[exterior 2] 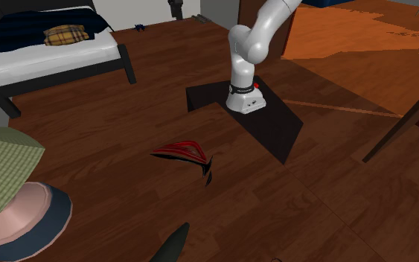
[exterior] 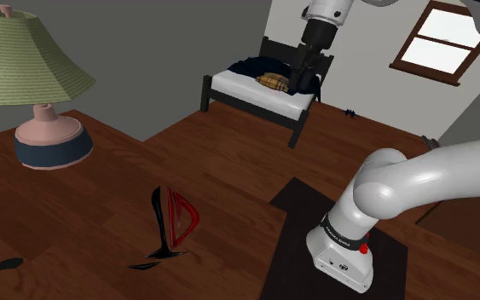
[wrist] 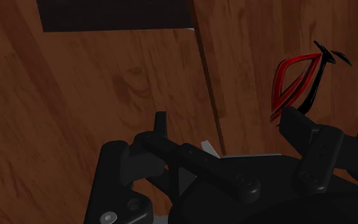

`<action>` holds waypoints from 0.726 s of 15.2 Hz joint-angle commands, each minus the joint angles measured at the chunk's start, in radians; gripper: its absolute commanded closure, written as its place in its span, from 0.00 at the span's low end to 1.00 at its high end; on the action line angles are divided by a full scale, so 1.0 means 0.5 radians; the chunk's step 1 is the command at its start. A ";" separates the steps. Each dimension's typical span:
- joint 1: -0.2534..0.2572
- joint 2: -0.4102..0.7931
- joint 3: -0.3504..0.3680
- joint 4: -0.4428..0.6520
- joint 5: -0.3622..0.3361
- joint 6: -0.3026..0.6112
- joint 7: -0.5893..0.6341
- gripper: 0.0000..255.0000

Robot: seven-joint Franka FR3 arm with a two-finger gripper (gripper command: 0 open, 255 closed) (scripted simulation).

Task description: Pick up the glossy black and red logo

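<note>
lamp: table lamp (exterior: 25, 77) with a green shade and a pink, dark-banded base. It stands on the desk (exterior: 76, 222), on the far side of the logo from the stand and well apart from both.
logo: glossy black-and-red logo (exterior: 174, 223) on the wooden desk, to the shoulder view's left of the stand (exterior: 302, 200) and near its corner. It seems propped on edge, but I am not certain.
bed: dark-framed bed (exterior: 259, 89) on the floor beyond the stand, with a plaid pillow (exterior: 272, 82) on it.
gripper: gripper (exterior: 300, 81) raised high beyond the stand. The fingers (wrist: 160, 127) are spread with nothing between them. In the wrist view the logo lies off beside one finger, apart from it.
step: approach. The logo is not yet grasped.
next move: judged to need a swing from beyond the stand towards the logo, a descent, and the fingers aligned across a thin edge.
in the way: nothing close to the logo. The thin, glossy shape may slip or tip when pinched.
</note>
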 commanded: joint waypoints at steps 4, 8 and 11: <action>0.020 -0.107 0.137 -0.198 0.070 0.168 0.134 0.00; 0.062 -0.205 0.335 -0.422 0.174 0.400 0.313 0.00; 0.102 -0.237 0.497 -0.560 0.258 0.585 0.449 0.00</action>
